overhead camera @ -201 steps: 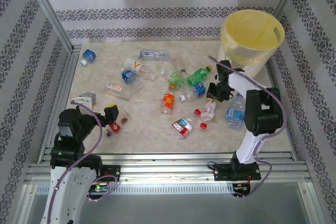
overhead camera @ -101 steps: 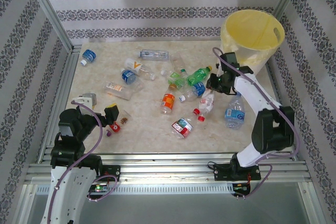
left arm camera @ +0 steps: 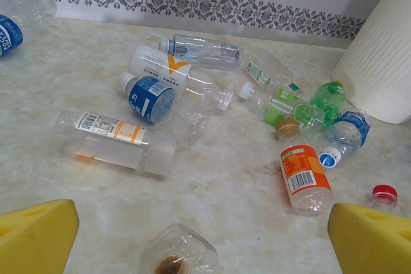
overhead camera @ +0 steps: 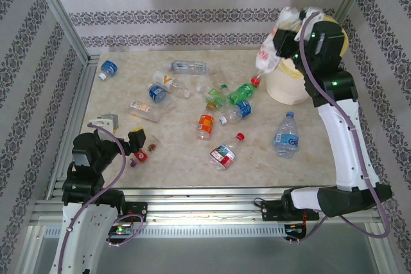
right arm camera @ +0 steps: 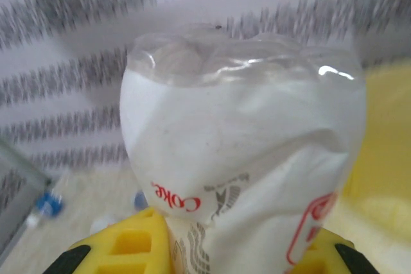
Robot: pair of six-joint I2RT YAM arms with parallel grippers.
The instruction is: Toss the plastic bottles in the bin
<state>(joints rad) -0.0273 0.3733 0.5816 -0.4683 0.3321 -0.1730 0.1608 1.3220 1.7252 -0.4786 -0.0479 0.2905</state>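
Carry step: crushed bottle (overhead camera: 268, 57) is clamped in right end effector (overhead camera: 286, 40), raised at bin (overhead camera: 284, 88) rim. Left end effector (overhead camera: 137, 139) is spread wide, empty. Next move judged: shift over opening, release.

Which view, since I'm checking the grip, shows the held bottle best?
Right wrist: the crushed white-labelled bottle fills the frame close up, clamped in the right end effector. Top external shows it small, with its red cap, by the bin.
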